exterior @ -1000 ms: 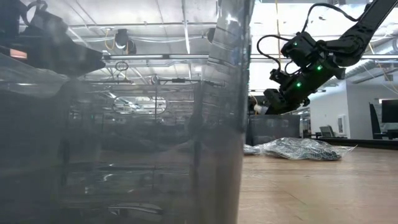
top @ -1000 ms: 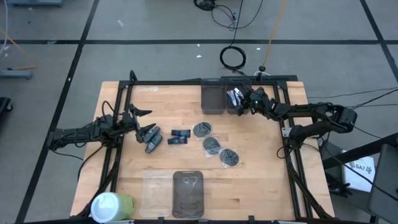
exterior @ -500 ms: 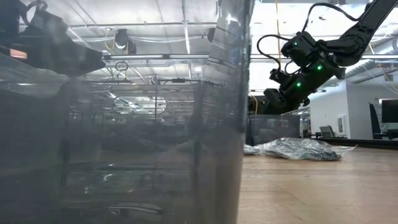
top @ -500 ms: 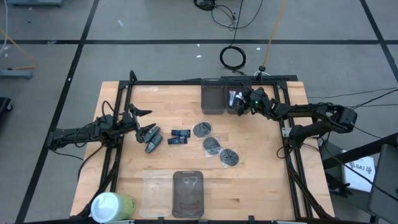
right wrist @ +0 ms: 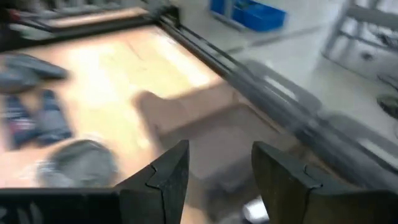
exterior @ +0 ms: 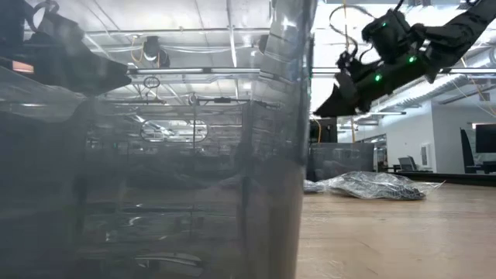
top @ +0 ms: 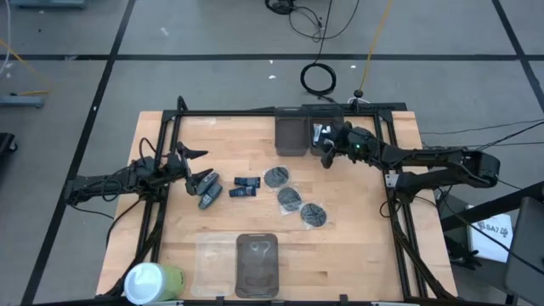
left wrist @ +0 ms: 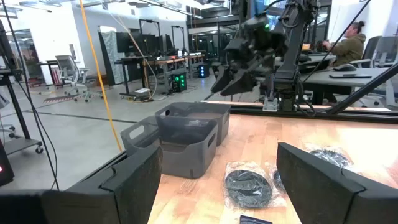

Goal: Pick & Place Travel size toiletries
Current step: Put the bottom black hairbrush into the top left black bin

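The right claw (top: 326,155) hangs above the wooden desk (top: 365,255) at the near rim of the right-hand one of two dark see-through rectangular bins (top: 291,134), its fingers (right wrist: 163,180) parted with nothing between them. White tubes (top: 318,133) already lie inside that right-hand bin. Taking the bins as the landmark: three dark grey round flat packets (top: 276,177) run in a diagonal row just in front of them, two dark blue packs (top: 246,182) lie further toward the left arm, and grey oblong bottles (top: 208,197) sit furthest that way, directly beneath the left claw (top: 199,177), which is spread wide and holds nothing.

The likeliest trouble, as I judge it, is the right claw clipping the bin rim as it swings down toward the packets, since it hangs so near that edge; a knock could shift the bin or tip out its tubes. The flat packets offer little height to pinch and may slide on the wood rather than lift. If both arms reach for the blue packs together, they could collide between the bins and the bottles.
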Motion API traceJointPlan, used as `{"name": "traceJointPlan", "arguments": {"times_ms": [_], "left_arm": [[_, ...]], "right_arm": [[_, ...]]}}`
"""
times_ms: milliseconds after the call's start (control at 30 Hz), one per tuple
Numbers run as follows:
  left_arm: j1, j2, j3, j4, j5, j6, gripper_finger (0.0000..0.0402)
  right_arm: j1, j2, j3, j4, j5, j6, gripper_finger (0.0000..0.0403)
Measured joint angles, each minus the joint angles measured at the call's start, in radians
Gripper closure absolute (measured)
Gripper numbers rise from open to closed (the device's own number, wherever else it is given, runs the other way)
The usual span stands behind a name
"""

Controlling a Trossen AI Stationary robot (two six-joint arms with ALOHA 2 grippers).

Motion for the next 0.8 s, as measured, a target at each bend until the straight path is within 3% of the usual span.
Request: {"name": "traceJointPlan", "arguments": {"times_ms": [300, 700, 800], "left_arm": [[0.0, 0.0, 0.0, 0.0, 0.0, 0.0, 0.0092], [0.0, 0.0, 0.0, 0.0, 0.0, 0.0, 0.0091], [0.0, 0.0, 0.0, 0.0, 0.0, 0.0, 0.0091]], "right_arm": [[0.19, -0.068, 0.0, -0.017, -0.284, 0.003, 0.0238], [0.545, 0.107, 0.0, -0.071, -0.296, 0.02, 0.0241], [0.602, 0.167, 0.0, -0.074, -0.222, 0.012, 0.0241]]}}
